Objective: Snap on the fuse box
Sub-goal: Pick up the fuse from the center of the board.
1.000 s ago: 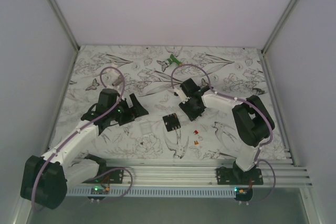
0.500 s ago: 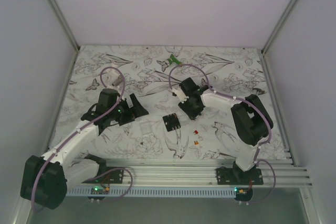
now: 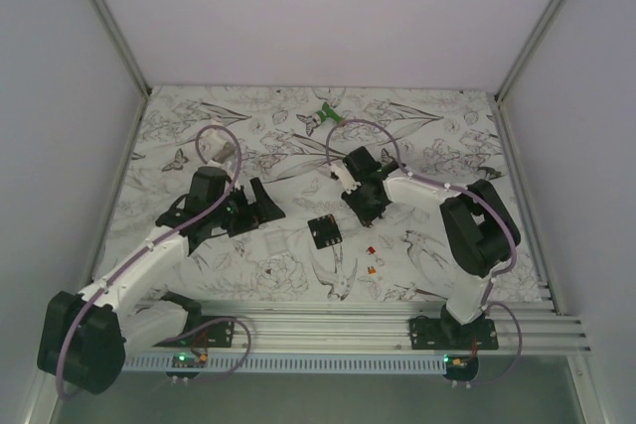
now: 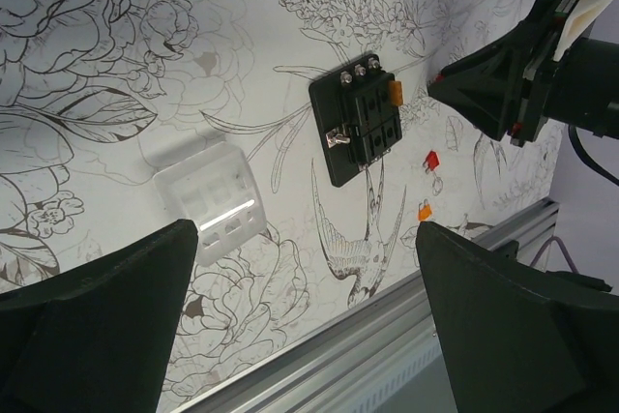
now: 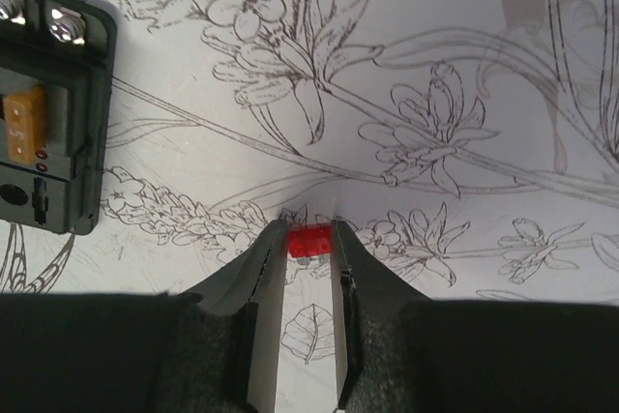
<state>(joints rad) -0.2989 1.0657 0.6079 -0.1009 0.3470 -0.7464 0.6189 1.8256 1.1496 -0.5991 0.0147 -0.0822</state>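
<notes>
White cloth printed with black flowers and birds covers the table [image 3: 199, 136]. From the bottom edge of the overhead view we see the left arm [image 3: 149, 248] and the right arm [image 3: 467, 230] reaching toward the centre. The fuse box [image 3: 324, 231] lies there, flat on the cloth between the two grippers and touching neither. We find the left gripper [image 4: 308, 234] hovering with its fingers spread wide, holding nothing. The right gripper [image 5: 308, 250] appears to pinch a small red fuse [image 5: 309, 239] at its fingertips. In the left wrist view a clear cover [image 4: 211, 202] lies lower left of the box, well apart from it. One seated orange fuse [image 4: 395, 92] fills a slot. A loose red fuse [image 4: 431, 160] and a loose orange fuse [image 4: 425, 210] lie to the box's lower right. We judge the task early: most slots look unfilled, and nothing is snapped on yet.
</notes>
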